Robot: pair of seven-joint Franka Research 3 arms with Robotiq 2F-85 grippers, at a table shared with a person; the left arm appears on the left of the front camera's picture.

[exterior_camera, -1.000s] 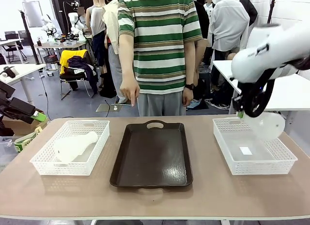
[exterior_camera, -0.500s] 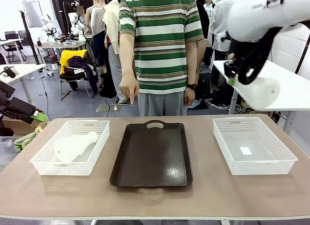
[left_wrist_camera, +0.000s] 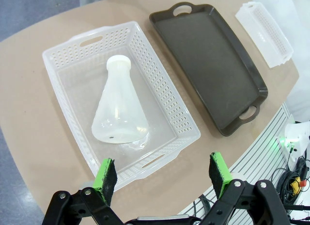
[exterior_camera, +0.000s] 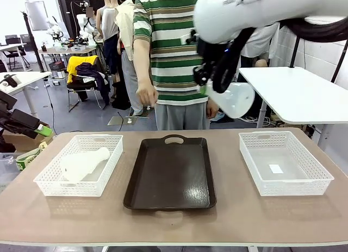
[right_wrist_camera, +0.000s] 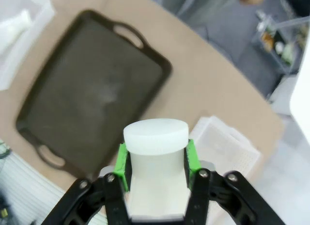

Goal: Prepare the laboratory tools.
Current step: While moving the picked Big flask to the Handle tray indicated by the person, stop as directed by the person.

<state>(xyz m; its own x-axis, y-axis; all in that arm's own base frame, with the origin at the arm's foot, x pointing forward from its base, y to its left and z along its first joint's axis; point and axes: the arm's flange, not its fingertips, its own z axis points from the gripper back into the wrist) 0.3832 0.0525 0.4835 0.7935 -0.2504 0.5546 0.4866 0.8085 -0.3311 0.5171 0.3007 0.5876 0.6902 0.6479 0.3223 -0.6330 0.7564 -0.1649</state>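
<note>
Mid-bench (exterior_camera: 174, 230), in a row from the left edge to the right: left basket (exterior_camera: 69, 189), tray (exterior_camera: 170, 176), right basket (exterior_camera: 296, 188), each apart from its neighbour.

In the left basket: one flask (exterior_camera: 81, 164) on its side, base toward the near left corner, neck toward the far right, untouched.

Off the left edge, away from the bench: left gripper (left_wrist_camera: 162, 176), released, green pads (left_wrist_camera: 105, 179) wide apart with nothing between, aimed down at the left basket from well off.

Well above the bench, toward the far edge and about over the tray's far right corner (depth not certain): right gripper (right_wrist_camera: 156, 162) clenched on the neck of the second flask (exterior_camera: 235, 100). Pads on either side just under the lip, base tilted out to the right and somewhat down.

At the far edge, behind the tray: person (exterior_camera: 179, 51) standing, arms down, touching nothing on the bench.

Judged step: carry of the second flask toward the tray. No flask set there yet, so task at an early stage.

Next, as judged: bring over the tray's middle, turn the wrist until the base faces down, lower until flat on the tray, then release. Care needed with a narrow neck above a wide base: possible swing or slip in the pads. After that, flask in the left basket to be taken by the neck, a job for the left gripper.
</note>
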